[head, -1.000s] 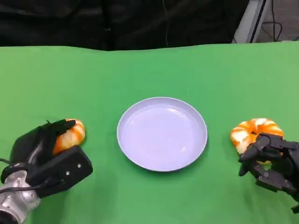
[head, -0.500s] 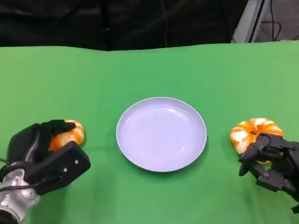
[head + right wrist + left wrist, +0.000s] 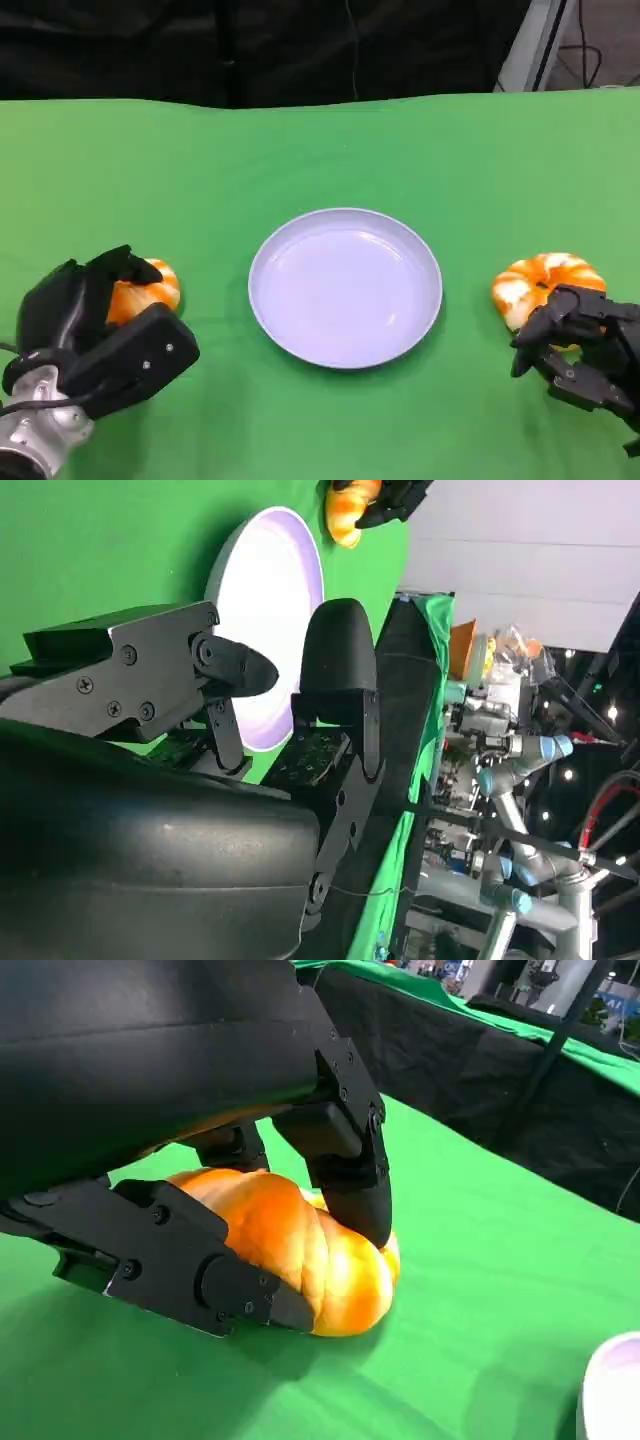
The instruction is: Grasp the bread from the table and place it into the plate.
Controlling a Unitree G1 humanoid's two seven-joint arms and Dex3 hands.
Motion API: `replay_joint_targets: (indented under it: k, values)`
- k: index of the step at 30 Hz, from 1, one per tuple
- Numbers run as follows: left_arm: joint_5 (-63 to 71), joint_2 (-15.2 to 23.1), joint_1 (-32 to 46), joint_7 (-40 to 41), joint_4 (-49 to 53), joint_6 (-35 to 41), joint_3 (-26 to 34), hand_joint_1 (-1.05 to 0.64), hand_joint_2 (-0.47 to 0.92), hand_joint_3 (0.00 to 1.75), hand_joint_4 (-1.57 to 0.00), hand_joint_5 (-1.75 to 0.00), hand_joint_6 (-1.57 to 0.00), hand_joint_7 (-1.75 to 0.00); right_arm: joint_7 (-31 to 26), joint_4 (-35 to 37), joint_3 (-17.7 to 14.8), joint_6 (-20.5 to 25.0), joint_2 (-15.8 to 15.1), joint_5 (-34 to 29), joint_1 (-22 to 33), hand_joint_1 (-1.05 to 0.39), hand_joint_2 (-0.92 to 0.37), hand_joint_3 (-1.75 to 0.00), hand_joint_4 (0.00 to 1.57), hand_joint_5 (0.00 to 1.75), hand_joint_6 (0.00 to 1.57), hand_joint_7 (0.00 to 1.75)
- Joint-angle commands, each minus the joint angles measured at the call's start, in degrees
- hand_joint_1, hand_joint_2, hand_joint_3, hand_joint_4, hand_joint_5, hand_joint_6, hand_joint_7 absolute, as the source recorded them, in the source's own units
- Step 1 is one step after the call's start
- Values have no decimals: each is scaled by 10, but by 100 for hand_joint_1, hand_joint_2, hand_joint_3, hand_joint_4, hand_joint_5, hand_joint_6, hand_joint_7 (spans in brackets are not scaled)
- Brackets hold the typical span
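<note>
An orange twisted bread (image 3: 148, 291) lies on the green table left of the pale blue plate (image 3: 251, 285). My left hand (image 3: 97, 335) wraps around it. In the left wrist view a finger (image 3: 346, 1158) presses the bread's (image 3: 300, 1250) far side and the thumb (image 3: 170, 1258) its near side, while it rests on the cloth. A second bread (image 3: 545, 280) lies right of the plate. My right hand (image 3: 583, 345) sits just in front of it, fingers apart and holding nothing. The right wrist view shows its fingers (image 3: 338, 685) spread, with the plate (image 3: 270, 620) beyond.
The green cloth (image 3: 320, 150) runs to a dark backdrop at the far edge. A grey stand (image 3: 530, 45) shows at the back right. Other equipment and a robot arm (image 3: 510, 780) stand beyond the table in the right wrist view.
My left hand has curled tighter around the left bread, which shifted slightly toward the hand. The right hand, right bread and plate have stayed in place.
</note>
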Motion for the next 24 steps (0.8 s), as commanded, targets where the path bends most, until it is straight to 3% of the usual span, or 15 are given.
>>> replay_joint_targets:
  k: [1, 4, 8, 24]
  values:
    - [9, 2, 16, 15, 7, 3, -7, -6, 92, 23, -59, -164, -82, -127, -2, -2, -4, -2, -9, 1, -4, 8, -87, -63, 83, 148, 86, 106]
    - [12, 4, 18, 26, 1, -3, -7, -5, 92, 20, -56, -165, -81, -124, -2, -3, -3, -2, -9, 1, -4, 8, -87, -63, 82, 148, 85, 106]
    - [15, 5, 20, 38, -5, -8, -8, -4, 92, 26, -52, -172, -77, -135, 0, -5, -3, 1, -9, 2, -3, 8, -86, -64, 82, 148, 85, 106]
    - [40, 17, 44, 73, -83, -7, -14, -8, 92, 31, -46, -175, -77, -128, 2, -4, -3, 3, -7, 3, -4, 8, -86, -64, 81, 147, 86, 106]
